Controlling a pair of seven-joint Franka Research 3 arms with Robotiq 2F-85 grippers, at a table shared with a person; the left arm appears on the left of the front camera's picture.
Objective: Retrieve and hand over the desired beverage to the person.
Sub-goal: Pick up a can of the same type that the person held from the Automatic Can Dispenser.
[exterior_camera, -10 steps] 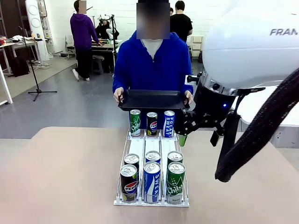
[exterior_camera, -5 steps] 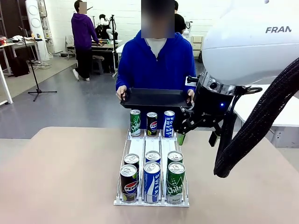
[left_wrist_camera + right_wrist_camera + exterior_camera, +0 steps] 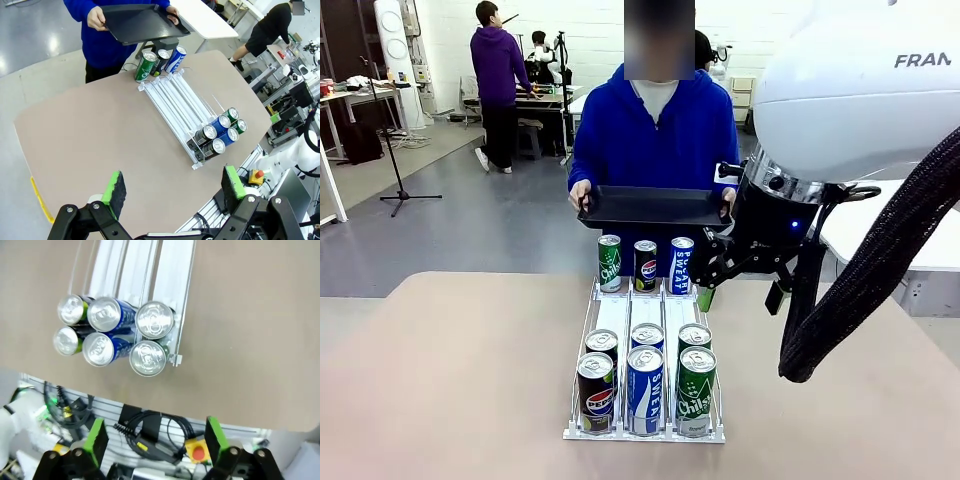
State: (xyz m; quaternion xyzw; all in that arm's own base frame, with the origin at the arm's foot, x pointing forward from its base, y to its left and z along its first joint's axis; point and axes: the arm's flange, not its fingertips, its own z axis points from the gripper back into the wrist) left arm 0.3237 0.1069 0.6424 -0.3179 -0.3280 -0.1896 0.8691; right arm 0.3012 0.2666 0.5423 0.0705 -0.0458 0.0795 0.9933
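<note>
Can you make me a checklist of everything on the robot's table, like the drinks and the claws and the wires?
Surface: tan tabletop with a white wire can rack running lengthwise at its middle.
Job's things: six drink cans in two rows of three at the rack's near end; three cans stand at its far end; person in a blue hooded sweatshirt holds a black tray in both hands just beyond them.
Clutter: nothing seen.
Grippers: left gripper open, empty, high above the table; right gripper open, empty.
Cables: black braided cable sleeve hangs from the right arm; black wires beside a red stop button.
Surroundings: person in a purple hoodie at a far workbench; black tripod.
</note>
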